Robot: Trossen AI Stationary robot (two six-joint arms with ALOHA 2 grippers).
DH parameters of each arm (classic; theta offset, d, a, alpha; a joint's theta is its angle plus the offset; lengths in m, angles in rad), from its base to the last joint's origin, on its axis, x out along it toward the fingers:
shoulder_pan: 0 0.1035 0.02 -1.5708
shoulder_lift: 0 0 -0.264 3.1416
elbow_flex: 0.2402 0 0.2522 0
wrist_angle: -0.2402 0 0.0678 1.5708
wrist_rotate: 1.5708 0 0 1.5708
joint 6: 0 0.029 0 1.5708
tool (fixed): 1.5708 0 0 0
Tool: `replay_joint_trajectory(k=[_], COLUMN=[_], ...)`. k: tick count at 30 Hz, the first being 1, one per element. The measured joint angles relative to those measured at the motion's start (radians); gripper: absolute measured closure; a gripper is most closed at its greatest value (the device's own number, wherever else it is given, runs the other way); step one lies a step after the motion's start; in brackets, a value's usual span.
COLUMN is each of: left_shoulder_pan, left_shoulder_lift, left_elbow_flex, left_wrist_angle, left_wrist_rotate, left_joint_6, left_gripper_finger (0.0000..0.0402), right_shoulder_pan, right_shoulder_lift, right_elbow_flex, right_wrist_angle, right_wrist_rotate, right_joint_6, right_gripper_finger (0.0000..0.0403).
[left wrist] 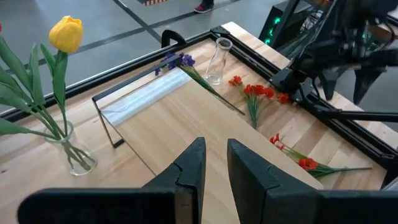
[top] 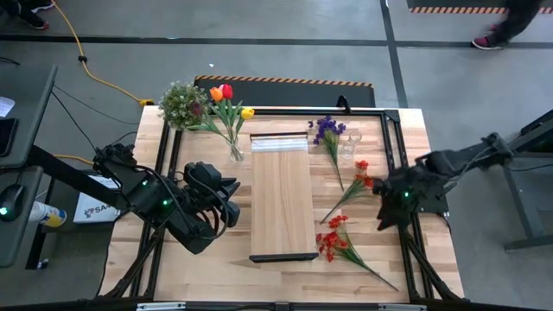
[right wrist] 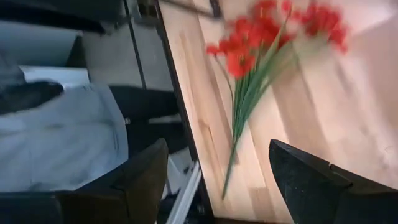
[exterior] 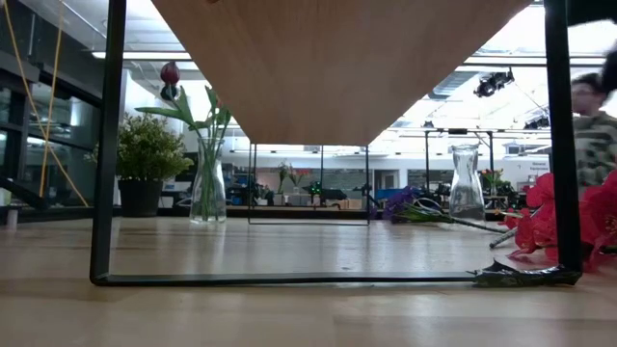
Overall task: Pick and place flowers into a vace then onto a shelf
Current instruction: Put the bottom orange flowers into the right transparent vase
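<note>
A glass vase stands upright on the table left of the shelf, holding red, orange and yellow tulips. In the left wrist view the yellow tulip shows. An empty glass vase stands right of the shelf, with a purple sprig lying beside it. Two red sprays lie flat on the table. My right gripper is open beside the upper red spray; a red spray lies ahead of its spread fingers, untouched. My left gripper hovers left of the shelf, open by a narrow gap and holding nothing.
A bushy potted plant stands at the far left corner. Black frame rails run along the table's sides. The shelf's thin black legs stand on the table. A person is beyond the table.
</note>
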Motion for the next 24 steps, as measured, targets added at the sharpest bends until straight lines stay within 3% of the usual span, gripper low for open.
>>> replay_joint_trajectory(k=[7, 13, 18, 24], left_shoulder_pan=[0.000, 0.000, 0.000, 0.000], left_shoulder_lift=[0.000, 0.000, 0.000, 0.008], left_elbow_flex=[0.000, 0.000, 0.000, 0.000], left_wrist_angle=[0.000, 0.000, 0.000, 0.000], left_wrist_rotate=[0.019, 0.031, 0.047, 0.085], left_joint_6=[0.002, 0.008, 0.008, 0.008], left_gripper_finger=[0.0300, 0.0300, 0.0300, 0.0300], right_shoulder_pan=[0.295, 0.505, 0.610, 0.662], right_shoulder_lift=[0.002, 0.046, 0.153, 0.320], right_elbow_flex=[-0.134, -0.157, -0.157, -0.157], right_wrist_angle=[0.260, 0.310, 0.394, 0.509], right_wrist_rotate=[0.163, 0.359, 0.429, 0.429], right_joint_6=[0.241, 0.403, 0.452, 0.461], right_gripper_finger=[0.0135, 0.0135, 0.0135, 0.0135])
